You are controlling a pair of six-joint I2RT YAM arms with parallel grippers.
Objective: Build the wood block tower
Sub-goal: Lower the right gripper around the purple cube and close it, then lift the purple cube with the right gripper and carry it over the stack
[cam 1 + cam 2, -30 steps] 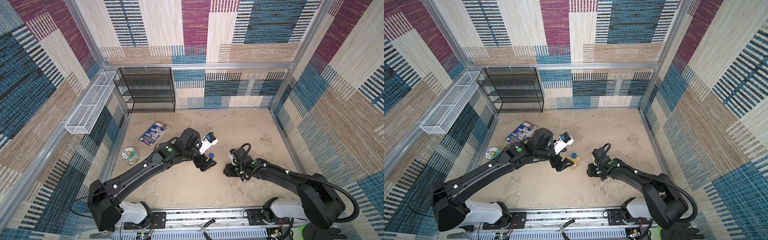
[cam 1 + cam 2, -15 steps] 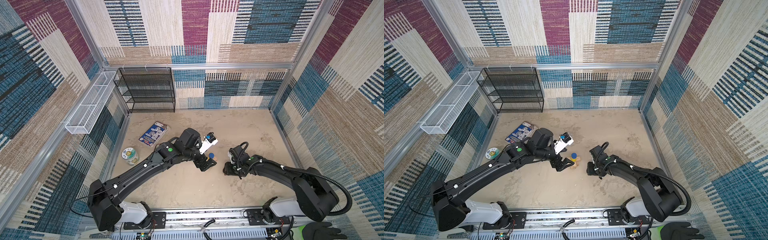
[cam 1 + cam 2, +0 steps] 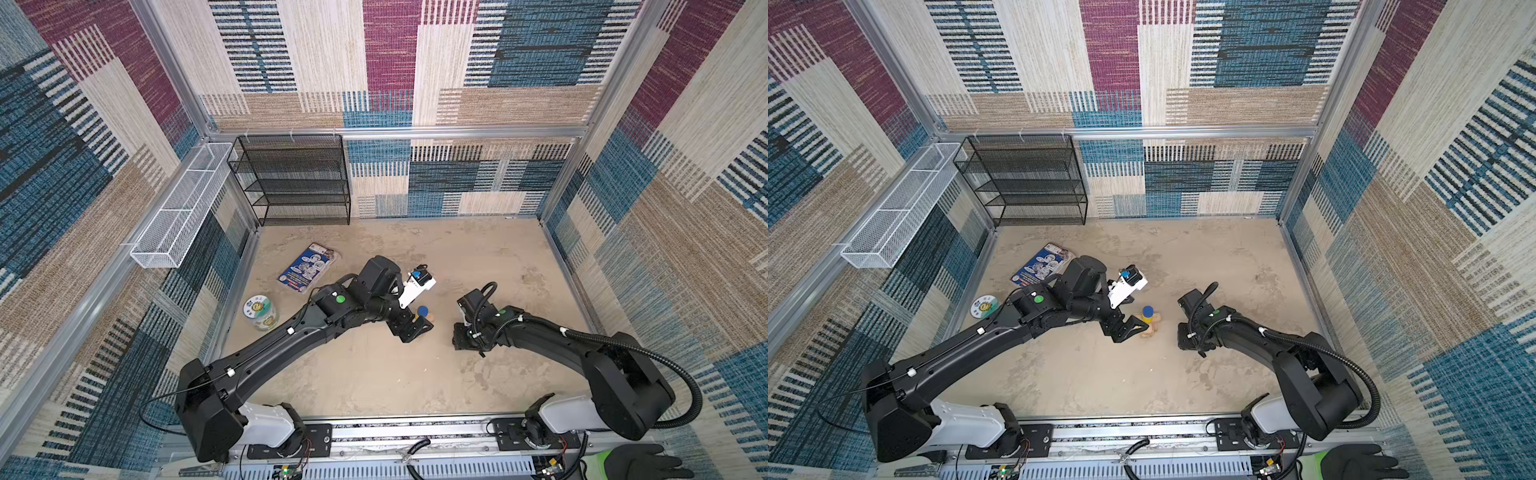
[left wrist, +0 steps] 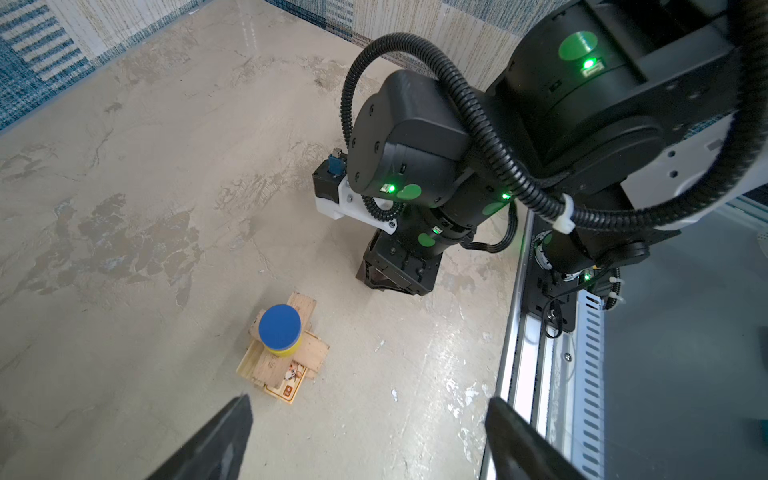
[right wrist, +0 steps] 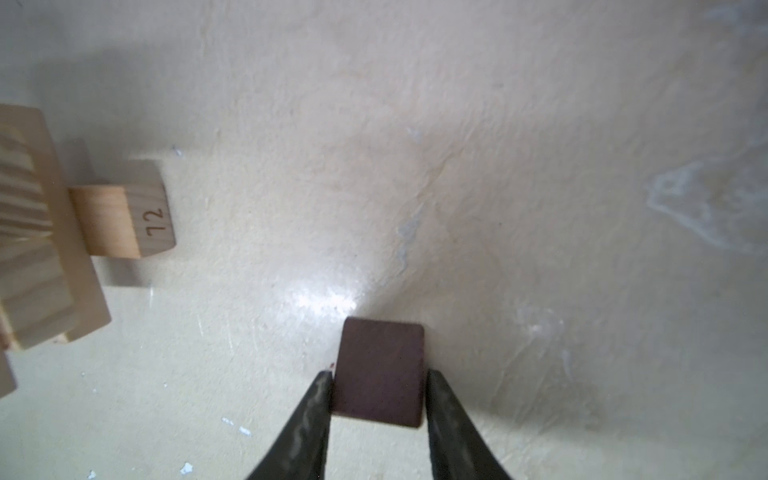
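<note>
We see right end effector pinching dark-brown wooden block on beige surface; left end effector spread near pale wooden tower.

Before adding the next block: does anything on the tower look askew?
Slightly. In the tower the pale bars cross unevenly, and the printed bottom bar juts out on one side. The blue disc on the yellow cylinder looks level.

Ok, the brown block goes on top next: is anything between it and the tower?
Nothing visible: bare table lies between the dark-brown block and the tower. The open left gripper hovers on its far side.
</note>
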